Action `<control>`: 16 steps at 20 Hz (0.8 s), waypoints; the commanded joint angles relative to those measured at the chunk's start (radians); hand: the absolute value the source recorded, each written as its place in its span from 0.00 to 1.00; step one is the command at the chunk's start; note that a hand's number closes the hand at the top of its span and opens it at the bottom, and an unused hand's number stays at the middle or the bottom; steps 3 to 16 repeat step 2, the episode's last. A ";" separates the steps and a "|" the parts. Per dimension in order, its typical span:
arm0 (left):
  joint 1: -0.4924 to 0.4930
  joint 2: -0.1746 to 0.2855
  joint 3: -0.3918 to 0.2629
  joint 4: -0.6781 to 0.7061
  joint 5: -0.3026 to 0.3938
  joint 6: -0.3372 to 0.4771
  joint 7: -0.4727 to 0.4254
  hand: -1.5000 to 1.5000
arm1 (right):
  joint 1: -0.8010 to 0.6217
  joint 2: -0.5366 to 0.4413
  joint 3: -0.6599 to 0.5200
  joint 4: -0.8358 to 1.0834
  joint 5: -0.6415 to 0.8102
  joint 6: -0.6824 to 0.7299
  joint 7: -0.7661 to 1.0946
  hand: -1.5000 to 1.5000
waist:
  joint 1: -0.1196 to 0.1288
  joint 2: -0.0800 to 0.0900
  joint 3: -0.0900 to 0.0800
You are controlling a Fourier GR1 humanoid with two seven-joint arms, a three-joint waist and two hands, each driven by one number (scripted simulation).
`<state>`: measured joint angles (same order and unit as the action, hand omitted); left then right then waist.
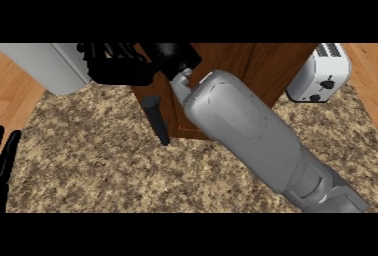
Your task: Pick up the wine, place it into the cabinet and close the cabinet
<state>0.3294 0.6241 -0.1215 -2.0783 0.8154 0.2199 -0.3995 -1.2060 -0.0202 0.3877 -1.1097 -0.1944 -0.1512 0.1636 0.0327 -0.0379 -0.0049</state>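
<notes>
The brown wooden cabinet [251, 65] stands at the back middle of the speckled counter. Its door [184, 117] with a dark bar handle [156, 120] faces down-left, and I cannot tell how far it is closed. My right forearm crosses from the lower right up to the cabinet. My right hand [171, 56] is against the cabinet's upper left corner, its fingers [114, 65] reaching left and holding nothing I can see. No wine bottle shows. At the left edge, my left hand [9, 155] rests with straight fingers pointing up.
A white toaster [321, 75] stands just right of the cabinet. A light grey rounded object [44, 65] sits at the back left, beside my right hand's fingers. Wooden floor shows past the counter's [111, 175] left and right ends.
</notes>
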 commanded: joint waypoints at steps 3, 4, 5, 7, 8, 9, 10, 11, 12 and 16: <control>-0.021 -0.007 0.008 -0.004 0.007 0.013 0.026 0.00 | -0.004 -0.086 -0.075 0.150 0.022 0.015 -0.032 1.00 | -0.007 0.048 0.004; -0.021 -0.007 0.008 -0.004 0.007 0.013 0.026 0.00 | -0.004 -0.086 -0.075 0.150 0.022 0.015 -0.032 1.00 | -0.007 0.048 0.004; -0.021 -0.007 0.008 -0.004 0.007 0.013 0.026 0.00 | -0.004 -0.086 -0.075 0.150 0.022 0.015 -0.032 1.00 | -0.007 0.048 0.004; -0.021 -0.007 0.008 -0.004 0.007 0.013 0.026 0.00 | -0.004 -0.086 -0.075 0.150 0.022 0.015 -0.032 1.00 | -0.007 0.048 0.004; -0.021 -0.007 0.008 -0.004 0.007 0.013 0.026 0.00 | -0.004 -0.086 -0.075 0.150 0.022 0.015 -0.032 1.00 | -0.007 0.048 0.004; -0.021 -0.007 0.008 -0.004 0.007 0.013 0.026 0.00 | -0.004 -0.086 -0.075 0.150 0.022 0.015 -0.032 1.00 | -0.007 0.048 0.004; -0.021 -0.007 0.008 -0.004 0.007 0.013 0.026 0.00 | -0.004 -0.086 -0.075 0.150 0.022 0.015 -0.032 1.00 | -0.007 0.048 0.004; -0.021 -0.007 0.008 -0.004 0.007 0.013 0.026 0.00 | -0.004 -0.086 -0.075 0.150 0.022 0.015 -0.032 1.00 | -0.007 0.048 0.004; -0.021 -0.007 0.008 -0.004 0.007 0.013 0.026 0.00 | -0.004 -0.086 -0.075 0.150 0.022 0.015 -0.032 1.00 | -0.007 0.048 0.004; -0.021 -0.007 0.008 -0.004 0.007 0.013 0.026 0.00 | -0.004 -0.086 -0.075 0.150 0.022 0.015 -0.032 1.00 | -0.007 0.048 0.004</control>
